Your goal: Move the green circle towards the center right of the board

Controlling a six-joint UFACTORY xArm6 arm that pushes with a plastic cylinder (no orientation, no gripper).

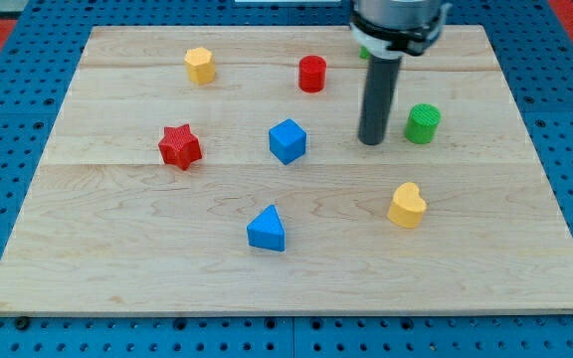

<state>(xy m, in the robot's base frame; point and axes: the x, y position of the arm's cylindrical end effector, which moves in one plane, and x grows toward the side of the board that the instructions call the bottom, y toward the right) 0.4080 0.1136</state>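
My tip (372, 141) rests on the wooden board (117, 268) in the upper right of the frame, just beside the green circle (423, 123) on its left, with a narrow strip of bare wood between them, so no contact yet as far as I can tell; the rod has no jaws and nothing in its hold, it can only shove. The green circle sits right of centre and somewhat above the board's mid-height, well short of the right edge; I judge the step in hand to be the approach, the tip lined up on the side away from the goal. The next move calls for a push toward the frame's right and slightly down, kept through the circle's middle so it does not roll off the rod's side. The yellow heart (407, 205) lies below the circle and should stay clear of that path; the blue cube (287, 140) and red cylinder (312, 74) are left of the tip, apart from it; a small green piece (363, 52) shows behind the rod at the top, its shape hidden.
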